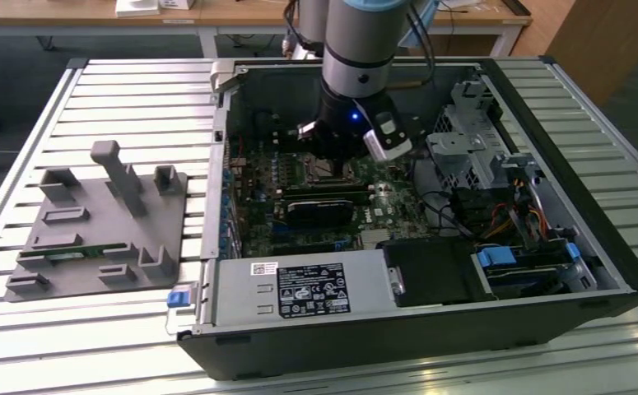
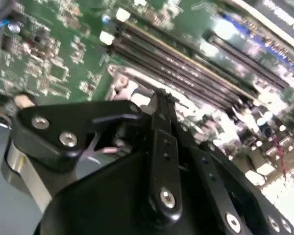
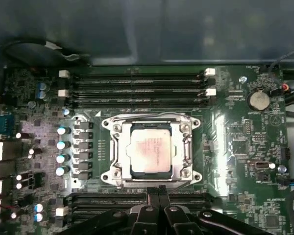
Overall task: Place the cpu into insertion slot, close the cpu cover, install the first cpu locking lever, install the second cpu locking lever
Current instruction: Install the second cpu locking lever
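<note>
Inside the open computer case [image 1: 582, 247], walled on all sides, the arm's gripper [image 3: 159, 196] hangs low over the green motherboard [image 3: 235, 147], just at six o'clock of the insertion slot [image 3: 186, 169], which is hemmed by memory slots [image 3: 137, 81] at twelve and six. The cpu [image 3: 151, 149] lies flat in the slot, framed by the lowered cpu cover [image 3: 118, 147]. The case rests on a slatted metal table [image 1: 132, 90] beside a grey fixture [image 1: 99, 222]. The gripper's black fingers [image 3: 154, 193] sit pressed together, holding nothing.
</note>
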`<act>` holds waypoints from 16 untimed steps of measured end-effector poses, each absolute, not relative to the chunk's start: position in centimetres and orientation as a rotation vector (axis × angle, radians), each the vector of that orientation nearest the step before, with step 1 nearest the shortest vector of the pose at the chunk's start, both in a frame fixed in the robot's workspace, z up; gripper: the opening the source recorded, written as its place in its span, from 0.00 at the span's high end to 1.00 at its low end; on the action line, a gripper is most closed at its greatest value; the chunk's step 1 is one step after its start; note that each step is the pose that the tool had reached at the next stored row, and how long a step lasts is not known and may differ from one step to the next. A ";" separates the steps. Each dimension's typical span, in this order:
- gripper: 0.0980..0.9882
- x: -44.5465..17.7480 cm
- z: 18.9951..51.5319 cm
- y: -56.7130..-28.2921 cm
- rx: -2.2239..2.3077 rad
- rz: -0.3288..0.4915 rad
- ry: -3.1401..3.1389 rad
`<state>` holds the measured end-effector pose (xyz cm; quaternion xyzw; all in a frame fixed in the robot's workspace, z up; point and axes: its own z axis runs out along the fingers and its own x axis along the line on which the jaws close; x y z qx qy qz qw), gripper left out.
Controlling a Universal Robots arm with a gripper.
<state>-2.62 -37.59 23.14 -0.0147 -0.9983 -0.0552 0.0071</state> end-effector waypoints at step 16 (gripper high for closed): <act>0.99 -4.5 23.0 -38.6 -0.046 -0.200 -3.120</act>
